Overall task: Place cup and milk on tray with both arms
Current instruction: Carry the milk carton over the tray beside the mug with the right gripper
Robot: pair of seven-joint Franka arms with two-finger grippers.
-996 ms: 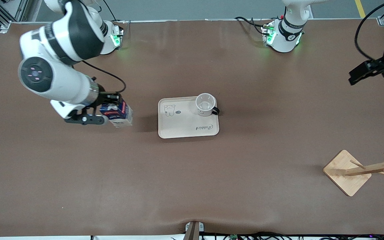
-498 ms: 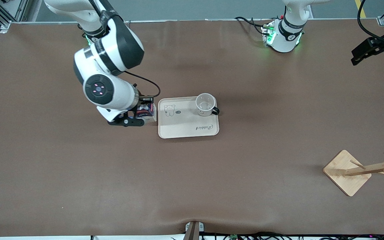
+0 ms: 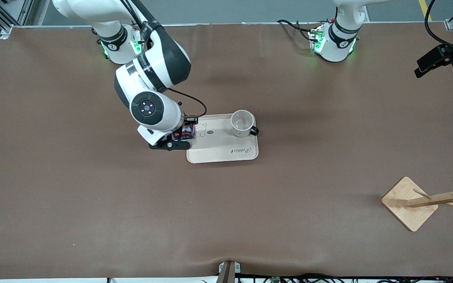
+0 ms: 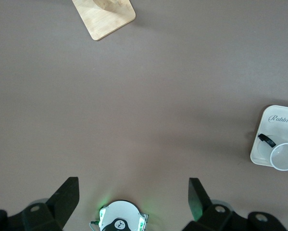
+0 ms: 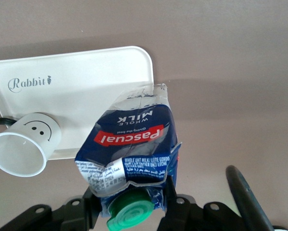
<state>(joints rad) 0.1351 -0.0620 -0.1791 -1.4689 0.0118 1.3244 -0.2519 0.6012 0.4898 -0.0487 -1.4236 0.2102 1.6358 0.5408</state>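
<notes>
The cream tray [image 3: 222,151] lies mid-table. On its corner toward the left arm's base stands the white smiley cup [image 3: 243,124], upright and empty. My right gripper [image 5: 131,199] is shut on the blue milk carton [image 5: 134,144], just below its green cap [image 5: 130,211]. It holds the milk [image 3: 182,134] in the air over the tray's edge at the right arm's end, with the tray [image 5: 86,82] and cup [image 5: 26,147] below. My left gripper [image 4: 132,192] hangs open and empty, high over the left arm's end of the table [image 3: 433,63].
A wooden rack with pegs stands upright, its square base [image 3: 409,202] nearer the front camera toward the left arm's end; the base [image 4: 105,17] also shows in the left wrist view. Cables run along the table's front edge.
The right arm has carried the milk from the right arm's end of the table over to the tray's edge. The left gripper has drifted slightly toward the table's back edge, still open.
</notes>
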